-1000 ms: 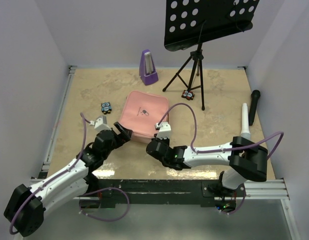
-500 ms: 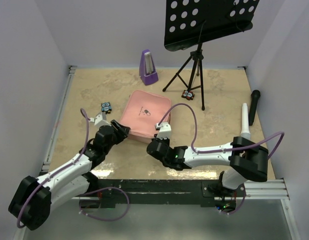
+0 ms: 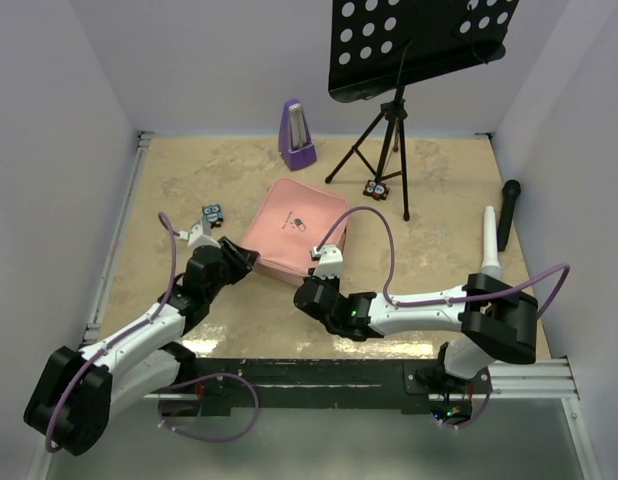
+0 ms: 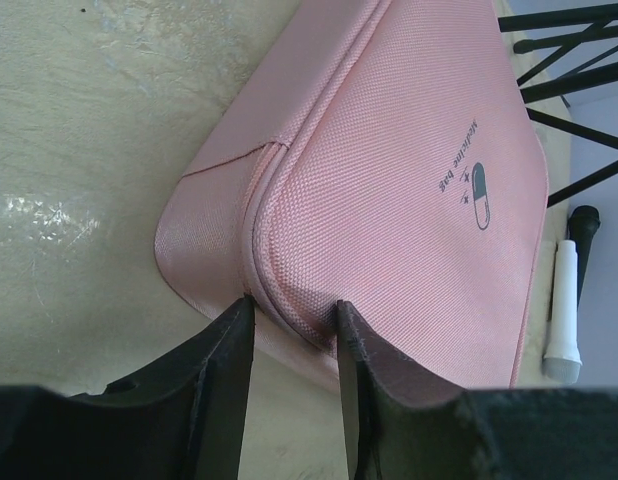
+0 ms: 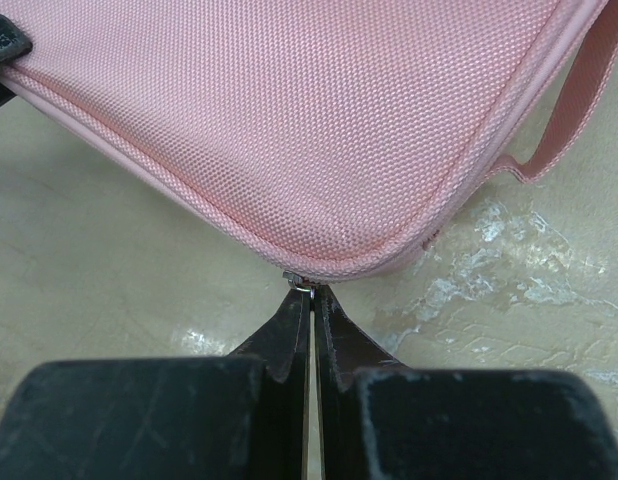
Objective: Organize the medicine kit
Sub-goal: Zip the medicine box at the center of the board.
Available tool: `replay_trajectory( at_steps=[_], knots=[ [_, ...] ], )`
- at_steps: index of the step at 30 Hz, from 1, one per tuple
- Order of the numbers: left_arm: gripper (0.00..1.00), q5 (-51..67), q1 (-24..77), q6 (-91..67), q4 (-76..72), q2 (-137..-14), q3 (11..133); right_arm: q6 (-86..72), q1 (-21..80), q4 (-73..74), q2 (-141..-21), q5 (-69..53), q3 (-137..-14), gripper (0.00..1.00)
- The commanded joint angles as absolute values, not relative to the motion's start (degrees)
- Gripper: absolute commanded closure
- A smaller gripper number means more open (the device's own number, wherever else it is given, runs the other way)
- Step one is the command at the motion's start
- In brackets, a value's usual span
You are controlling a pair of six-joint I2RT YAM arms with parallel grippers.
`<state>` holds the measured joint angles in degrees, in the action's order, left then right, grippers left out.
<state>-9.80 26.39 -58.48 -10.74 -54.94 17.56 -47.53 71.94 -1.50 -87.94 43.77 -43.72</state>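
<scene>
- The kit (image 3: 294, 232) lies flat and closed on the table (image 3: 179, 175), lid and pill logo up, between the two grippers.
- The left gripper (image 4: 289, 312) is clamped on the kit's nearest corner, one finger on each side of the seam ridge and both touching the fabric.
- The right gripper (image 5: 306, 298) has its fingers pressed together, with the tips pinching the small metal zip pull (image 5: 300, 285) at the kit's corner just ahead of them.
- A pink strap (image 5: 579, 100) loops off the kit, ahead and right of the right gripper.
- A small owl figure lies just beyond the left gripper, apart from the kit.
- The metronome (image 3: 296, 134) stands well beyond both grippers, past the kit.
- The stand (image 3: 389, 130) rises beyond the right gripper, with another small owl figure at its feet.
- A white tube (image 3: 488, 240) and a microphone (image 3: 509, 212) lie well right of the right gripper.
</scene>
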Motion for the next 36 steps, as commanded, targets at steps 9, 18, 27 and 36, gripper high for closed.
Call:
replay_trajectory(
  at_steps=[9,18,27,36],
  knots=[
    [1.00,-7.8,21.2,-55.6,-14.9,-55.0,17.1,-49.1,72.1,4.2,-83.8,46.0,-41.7,1.00],
    [1.00,-8.3,19.3,-56.5,-13.0,-54.4,16.9,-53.5,72.1,8.4,-83.1,45.9,-41.7,1.00],
    [1.00,-8.5,17.8,-56.6,-12.3,-56.6,19.2,-56.4,72.1,12.1,-81.1,44.5,-41.2,1.00],
    [1.00,-7.0,13.8,-55.8,-12.6,-59.6,21.9,-57.2,72.1,13.2,-80.8,43.9,-41.1,1.00]
  ],
)
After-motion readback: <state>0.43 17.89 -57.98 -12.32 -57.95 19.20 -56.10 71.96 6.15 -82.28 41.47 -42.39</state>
